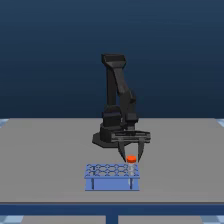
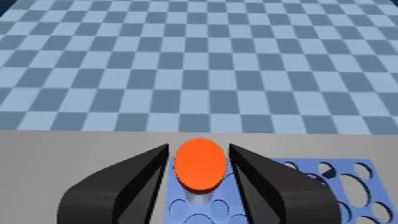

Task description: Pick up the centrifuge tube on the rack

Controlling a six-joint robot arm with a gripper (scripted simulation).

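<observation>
The blue rack [image 1: 112, 183] stands on the grey table in front of the arm's base. The centrifuge tube [image 1: 131, 159] stands upright at the rack's end on the exterior view's right; its orange-red cap rises just above the rack top and its pale body shows below. My gripper [image 1: 132, 161] hangs straight down over it, one black finger on each side of the cap. In the wrist view the cap of the tube [image 2: 200, 165] sits in the gap of the gripper [image 2: 200, 148], both fingers just clear of it, with the holes of the rack [image 2: 348, 186] beside them.
The grey table [image 1: 45, 160] spreads flat around the rack, and its front edge runs just below the rack. The black arm base [image 1: 107, 135] stands right behind the rack. Beyond the table edge the wrist view shows a checkered blue floor [image 2: 195, 65].
</observation>
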